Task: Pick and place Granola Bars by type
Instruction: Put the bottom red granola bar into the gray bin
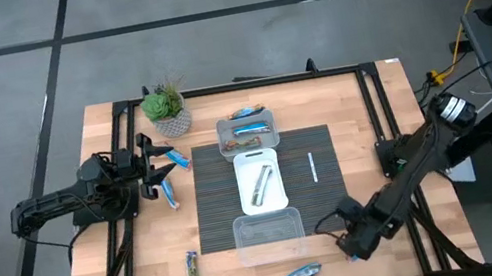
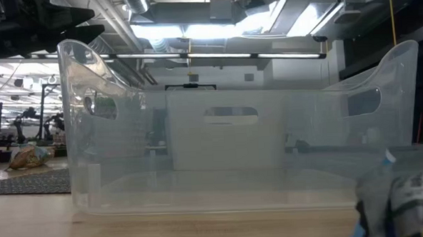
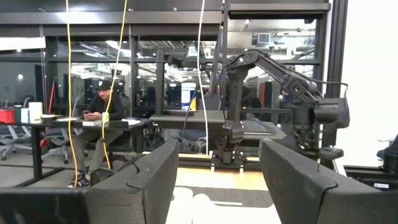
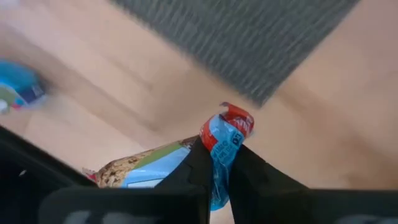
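1. Right gripper (image 4: 214, 163): its jaws are clenched on a small granola bar in a shiny blue wrapper with a red crimped end (image 4: 219, 144). The hold is at the wrapper's end seam, not across the body; the bar's printed body trails off to one side, low over the wooden table (image 4: 329, 112).

2. Location: in the high view the right gripper (image 1: 356, 240) sits at the table's near right corner, just off the dark ribbed mat (image 1: 323, 170) and beside the nearest empty clear plastic tub (image 1: 269, 237).

3. Left gripper (image 3: 214, 180): released, fingers standing partly apart with nothing between them. In the high view it waits at the table's left edge, near two loose blue-wrapped bars (image 1: 168, 177).

4. Other bars: blue-wrapped ones lie in the far clear tub (image 1: 248, 136), a silver-grey one in the white rectangular tray (image 1: 260, 187), and two on bare wood at the near edge (image 1: 299, 275).

5. Handling judgement: the bar looks light, with a firm core inside a thin, slick, crinkling film. A seam grip is likely adequate for the weight but lets the bar swing and may slip through the foil.

6. Recommended hold: across the narrow width at mid-length, where the core gives the pads something solid; moderate pressure only, as the contents probably crumble.
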`<state>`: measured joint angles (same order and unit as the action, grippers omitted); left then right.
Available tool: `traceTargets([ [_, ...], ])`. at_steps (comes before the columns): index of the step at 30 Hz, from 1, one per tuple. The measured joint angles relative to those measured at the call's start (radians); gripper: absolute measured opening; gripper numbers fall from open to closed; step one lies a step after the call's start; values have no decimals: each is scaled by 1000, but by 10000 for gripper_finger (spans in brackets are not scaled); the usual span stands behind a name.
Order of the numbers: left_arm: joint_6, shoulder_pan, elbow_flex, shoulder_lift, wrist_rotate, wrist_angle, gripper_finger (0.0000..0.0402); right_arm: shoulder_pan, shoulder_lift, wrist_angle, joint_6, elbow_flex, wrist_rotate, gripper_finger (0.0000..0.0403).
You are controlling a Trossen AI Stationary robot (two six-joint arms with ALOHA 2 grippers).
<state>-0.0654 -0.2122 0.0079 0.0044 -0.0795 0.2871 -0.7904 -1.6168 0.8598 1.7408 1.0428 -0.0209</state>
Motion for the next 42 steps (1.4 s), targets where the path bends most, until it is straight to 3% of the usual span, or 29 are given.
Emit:
traceTargets([
  [8,0,0,0,0,0,0,217,141,146,138,-159,0,74,35],
  [16,0,0,0,0,0,0,218,378,274,156,-432,1,134,41],
  [25,0,0,0,0,0,0,219,684,320,113,-839,23,136,27],
  [30,0,0,0,0,0,0,217,848,317,86,-1099,81,134,39],
  [37,0,0,0,0,0,0,218,1078,317,-13,-1491,172,16,27],
  [42,0,0,0,0,0,0,217,1219,315,-60,-1672,220,-66,33],
])
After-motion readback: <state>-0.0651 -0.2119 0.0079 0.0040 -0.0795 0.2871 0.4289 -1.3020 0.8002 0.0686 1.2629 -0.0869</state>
